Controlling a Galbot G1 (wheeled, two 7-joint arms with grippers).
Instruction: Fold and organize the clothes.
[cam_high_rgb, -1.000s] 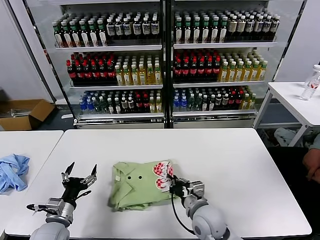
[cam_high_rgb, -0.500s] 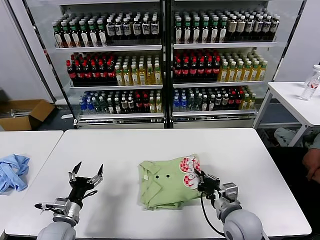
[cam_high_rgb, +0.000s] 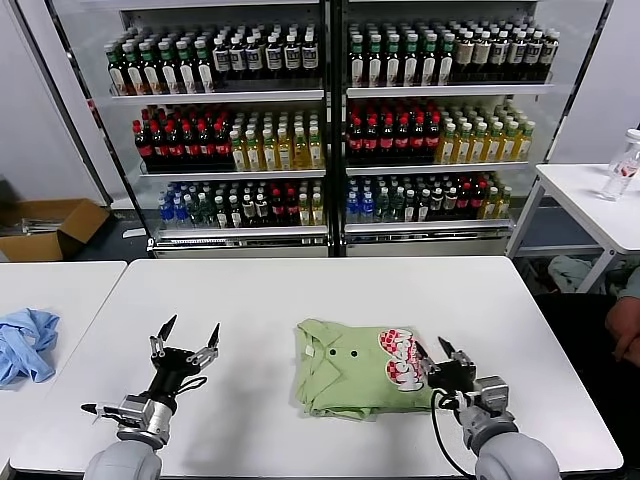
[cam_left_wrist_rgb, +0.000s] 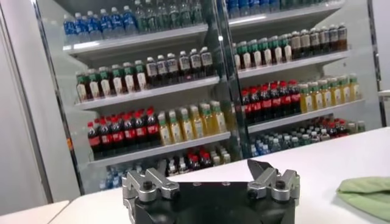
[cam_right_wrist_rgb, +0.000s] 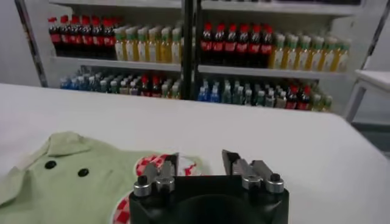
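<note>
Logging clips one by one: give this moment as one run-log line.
shirt: folded, on table | right gripper: open at shirt's right edge | left gripper: open, clear of shirt

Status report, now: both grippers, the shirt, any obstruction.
Left gripper open, clear of the shirt. Right gripper open at the shirt's right edge. Shirt folded, flat on the table. Nothing in the way.

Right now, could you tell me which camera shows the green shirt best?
The head view: the whole folded green shirt lies on the table. The right wrist view shows its collar, buttons and graphic behind the right claw; the left wrist view catches only an edge.
</note>
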